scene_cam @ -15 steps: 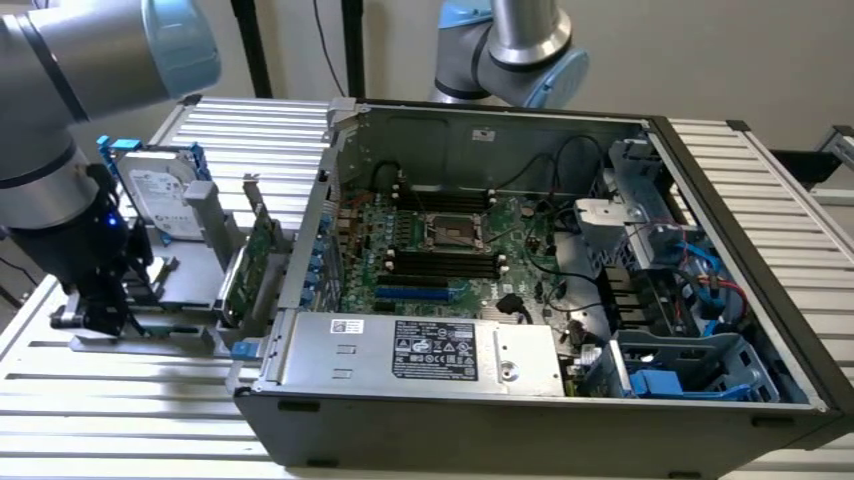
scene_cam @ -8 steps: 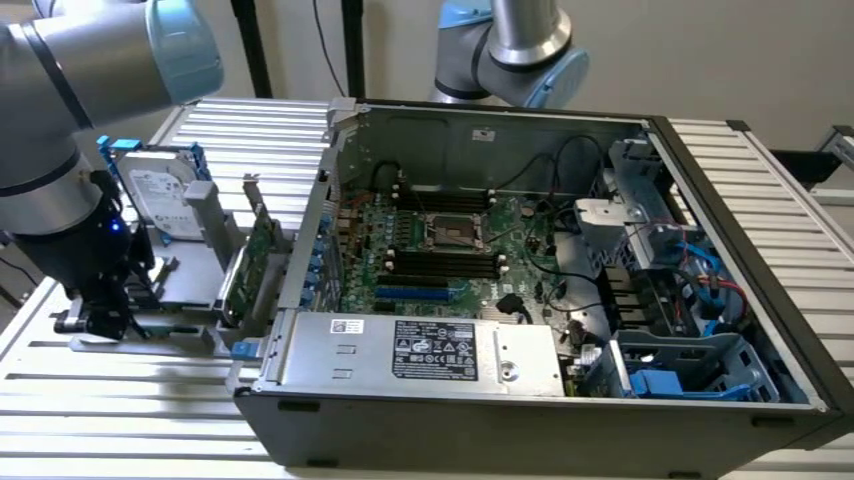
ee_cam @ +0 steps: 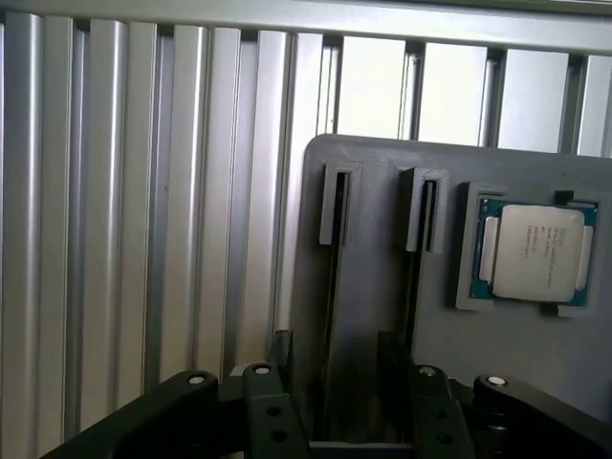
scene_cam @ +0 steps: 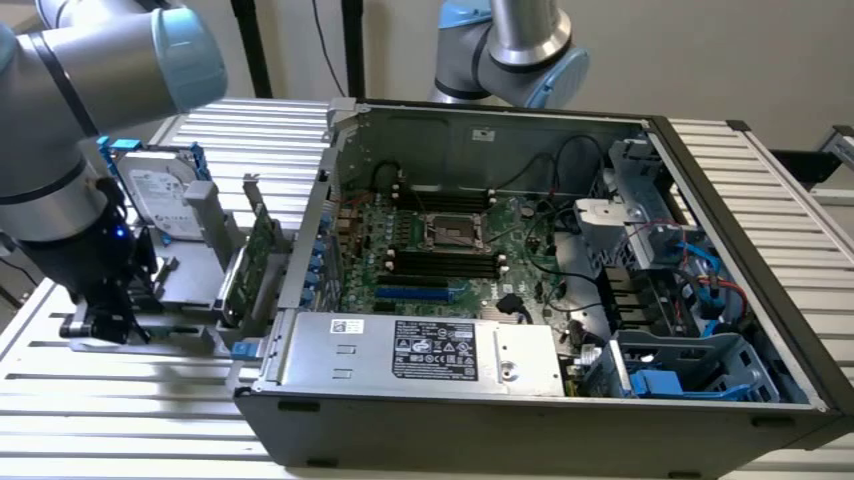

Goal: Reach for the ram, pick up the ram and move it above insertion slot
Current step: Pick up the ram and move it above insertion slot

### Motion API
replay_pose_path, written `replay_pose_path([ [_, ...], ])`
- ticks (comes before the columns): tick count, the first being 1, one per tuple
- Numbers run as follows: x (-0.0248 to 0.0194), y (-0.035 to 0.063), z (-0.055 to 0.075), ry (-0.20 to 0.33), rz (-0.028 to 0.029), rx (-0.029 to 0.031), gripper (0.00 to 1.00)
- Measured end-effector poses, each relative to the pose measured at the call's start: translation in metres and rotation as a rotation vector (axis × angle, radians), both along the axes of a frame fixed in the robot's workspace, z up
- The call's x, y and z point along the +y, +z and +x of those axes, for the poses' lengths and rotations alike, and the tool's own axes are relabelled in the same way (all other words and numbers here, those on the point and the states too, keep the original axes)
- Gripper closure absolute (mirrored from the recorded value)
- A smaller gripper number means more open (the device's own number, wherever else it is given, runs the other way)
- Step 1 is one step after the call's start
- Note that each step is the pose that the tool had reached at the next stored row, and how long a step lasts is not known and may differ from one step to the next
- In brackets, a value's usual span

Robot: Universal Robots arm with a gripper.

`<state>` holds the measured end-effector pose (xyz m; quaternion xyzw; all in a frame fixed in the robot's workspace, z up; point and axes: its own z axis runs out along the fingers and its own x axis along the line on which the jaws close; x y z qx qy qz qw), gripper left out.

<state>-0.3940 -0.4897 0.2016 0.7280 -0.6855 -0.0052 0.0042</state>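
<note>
Ram [ee_cam: 334,287], seemingly edge-on (along holder slot [ee_cam: 340,186])

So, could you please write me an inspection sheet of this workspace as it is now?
surface: ribbed aluminium table.
job's things: ram not made out for certain; grey holder with two narrow slots; open computer case with motherboard.
clutter: hard drive, green expansion card, processor seated in the holder.
grippers: gripper open, low over the holder's slots.
cables: cables, black and blue, inside the case.
surroundings: second arm, pale wall.
</note>
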Motion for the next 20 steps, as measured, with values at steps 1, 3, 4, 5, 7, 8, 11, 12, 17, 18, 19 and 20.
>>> replay_pose_path([
  [1,0.0,-0.0005,0.0001,0.0,-0.0001,0.0004,0.52],
  [3,0.0,-0.0012,0.0002,0.0,-0.0002,0.0012,0.6],
  [4,0.0,-0.0015,0.0002,0.0,-0.0002,0.0016,0.6],
  [5,0.0,-0.0018,0.0003,0.0,-0.0001,0.0019,0.67],
  [7,-0.0001,-0.0021,0.0004,0.0,-0.0002,0.0029,0.73],
  [8,-0.0001,-0.0022,0.0004,0.0,-0.0001,0.0036,0.78],
  [11,0.0,-0.0023,0.0005,0.0,-0.0001,0.0052,0.85],
  [12,0.0,-0.0023,0.0005,0.0,0.0,0.0057,0.85],
  [17,0.0,-0.0023,0.0006,0.0,0.0,0.0062,0.87],
  [18,0.0,-0.0022,0.0006,0.0,0.0,0.0062,0.87],
  [19,0.0,-0.0022,0.0006,0.0,0.0001,0.0061,0.87],
  [20,0.0,-0.002,0.0007,0.0,0.0001,0.006,0.87],
])
